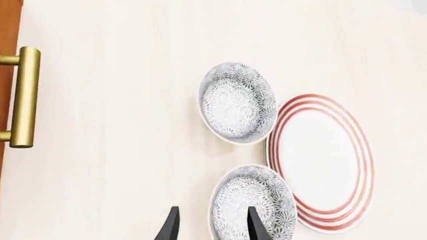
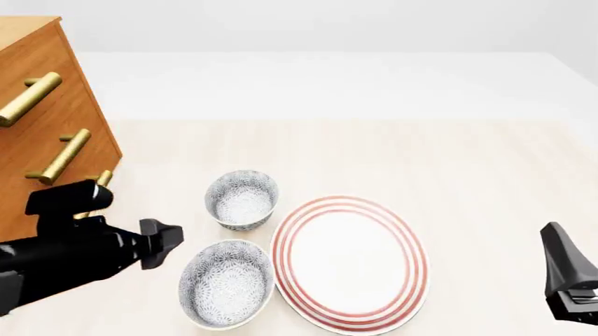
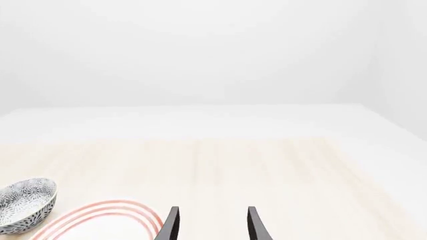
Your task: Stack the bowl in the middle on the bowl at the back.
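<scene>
The bowl in the middle [image 2: 226, 283] is the wider speckled one, standing near the table's front just left of the plate. The bowl at the back [image 2: 242, 199] is narrower and deeper and stands upright behind it. In the left wrist view, the bowl in the middle [image 1: 253, 205] lies nearest my fingers and the bowl at the back [image 1: 237, 102] lies beyond. My left gripper [image 1: 212, 225] is open and holds nothing; one finger [image 1: 257, 225] overlaps that bowl's rim. From the front, the left gripper [image 2: 164, 241] hovers left of both bowls. My right gripper [image 3: 210, 225] is open and holds nothing, far right [image 2: 565, 280].
A red-ringed white plate [image 2: 349, 262] lies right of the two bowls, close to both. A wooden drawer unit [image 2: 47, 105] with brass handles [image 1: 23, 97] stands at the left. One speckled bowl [image 3: 23, 205] and the plate's rim [image 3: 100, 212] show in the right wrist view.
</scene>
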